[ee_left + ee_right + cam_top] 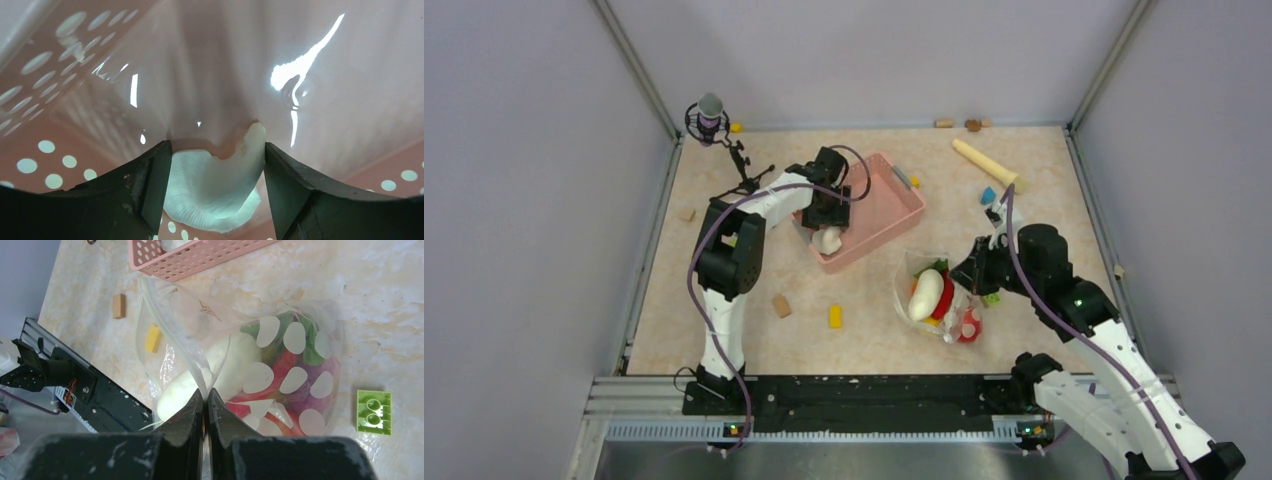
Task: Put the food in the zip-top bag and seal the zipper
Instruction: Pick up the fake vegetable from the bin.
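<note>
My left gripper [829, 212] reaches into the pink basket [894, 205]. In the left wrist view its fingers [150, 185] close on either side of a white ribbed food piece [215, 190], touching it, just above the basket floor [60, 165]. The clear dotted zip-top bag [936, 300] lies on the table to the right, holding a long white piece [220, 370], red [285, 365] and green [310, 347] food. My right gripper [205, 392] is shut on a fold of the bag's film near its open mouth. The zipper strip [150, 305] runs along the mouth edge, unsealed.
A wooden rolling pin [989, 164] and a blue piece [988, 195] lie at the back right. A green brick [374, 411] sits beside the bag. A yellow block [835, 316] and a tan block [781, 306] lie front centre. A microphone stand [709, 118] stands back left.
</note>
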Robot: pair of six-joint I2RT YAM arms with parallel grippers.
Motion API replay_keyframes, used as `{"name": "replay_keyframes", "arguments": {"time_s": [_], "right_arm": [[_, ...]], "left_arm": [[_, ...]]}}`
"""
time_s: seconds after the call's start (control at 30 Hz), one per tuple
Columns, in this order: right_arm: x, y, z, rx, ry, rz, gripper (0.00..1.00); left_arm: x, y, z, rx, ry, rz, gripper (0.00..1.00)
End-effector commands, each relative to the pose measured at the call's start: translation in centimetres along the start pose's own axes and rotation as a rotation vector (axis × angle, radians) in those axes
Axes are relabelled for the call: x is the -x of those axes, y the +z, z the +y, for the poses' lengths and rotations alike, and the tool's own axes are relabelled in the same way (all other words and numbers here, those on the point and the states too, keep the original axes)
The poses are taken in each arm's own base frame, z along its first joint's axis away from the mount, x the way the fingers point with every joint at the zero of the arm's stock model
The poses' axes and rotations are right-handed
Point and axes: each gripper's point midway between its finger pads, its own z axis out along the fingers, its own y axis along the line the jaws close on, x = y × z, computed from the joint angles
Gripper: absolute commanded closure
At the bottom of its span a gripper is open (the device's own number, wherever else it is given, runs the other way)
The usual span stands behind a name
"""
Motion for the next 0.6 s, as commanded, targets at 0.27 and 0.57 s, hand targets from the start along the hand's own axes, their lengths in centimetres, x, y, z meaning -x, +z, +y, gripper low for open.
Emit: {"name": "replay_keyframes", "arguments": {"time_s": [0.27, 0.57], "right_arm": [[0.86, -0.2, 0.06, 0.004, -0.029, -0.048, 0.95], [0.9, -0.26, 0.07, 0.004, -0.03, -0.051, 0.95]], "left_arm": [[-1.67, 0.36, -0.33, -0.024, 0.01, 0.036, 0.47], [-1.4, -0.44, -0.97, -0.042, 0.011, 0.019, 0.75]]}}
